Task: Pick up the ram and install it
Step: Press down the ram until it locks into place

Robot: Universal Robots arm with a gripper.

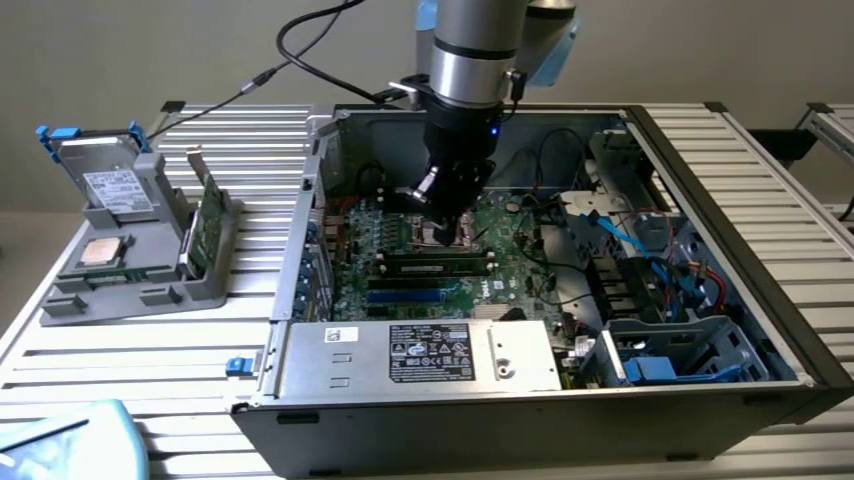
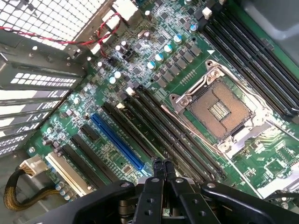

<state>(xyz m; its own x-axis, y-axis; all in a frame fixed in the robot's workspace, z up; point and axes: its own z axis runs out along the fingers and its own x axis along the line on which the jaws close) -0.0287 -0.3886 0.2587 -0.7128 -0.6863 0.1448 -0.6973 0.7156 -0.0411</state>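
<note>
Gripper (image 2: 162,169) jaws pressed together, empty, over the motherboard (image 1: 430,262); ram (image 1: 210,222) stands in the grey holder (image 1: 160,262) at nine o'clock

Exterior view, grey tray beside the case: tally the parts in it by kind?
In the grey tray:
Drive with white label: 1
Processor chip, silver top: 1
Ram stick, green, standing on edge: 1 clearly seen; I cannot tell whether another stands against it
Total: 3 at least
</note>
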